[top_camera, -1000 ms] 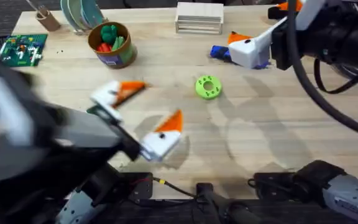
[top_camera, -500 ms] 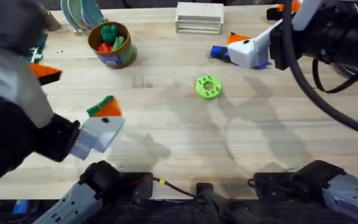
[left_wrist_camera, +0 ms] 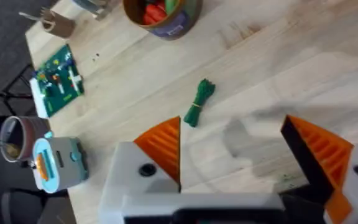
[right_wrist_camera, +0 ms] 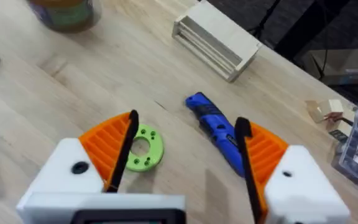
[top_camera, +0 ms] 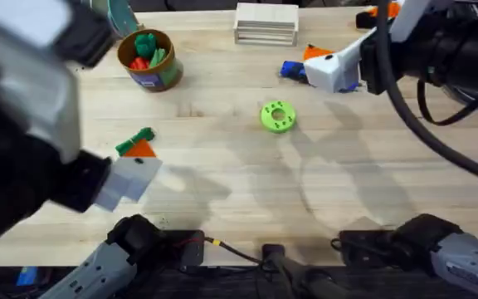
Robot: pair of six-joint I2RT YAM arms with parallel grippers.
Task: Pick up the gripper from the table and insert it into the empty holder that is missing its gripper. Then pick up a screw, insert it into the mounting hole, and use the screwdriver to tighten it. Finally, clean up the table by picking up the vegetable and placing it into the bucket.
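Vegetable: small dark green toy sprig (left_wrist_camera: 199, 102), lying loose on the light plank-grained wooden table (top_camera: 239, 191) toward its left side, well short of the left edge.
Bucket: round brown-gold can with a blue label band (top_camera: 148, 60), farther back on the left, already holding red and green toys.
Left claw: white fingers with orange ribbed pads (left_wrist_camera: 241, 165), spread wide and holding nothing.
Key relation: sprig sits just beyond the left claw's tips, closer to one pad (left_wrist_camera: 163, 146) than to the middle of the gap; its long axis runs roughly away from the claw toward the can, so a small sideways shift would probably centre it.
Nearer arm: left, by far.
Right claw: white-and-orange fingers (right_wrist_camera: 182, 158) parted wide, empty, hovering at far right over the blue-handled screwdriver (right_wrist_camera: 219, 132), beside a bright green holed disc (right_wrist_camera: 143, 147).
Open room: bare wood all around the sprig and along the path to the can; a green circuit board (left_wrist_camera: 56, 79) lies near the left edge, apart from that path.
Step judged: final clean-up, vegetable not yet picked.
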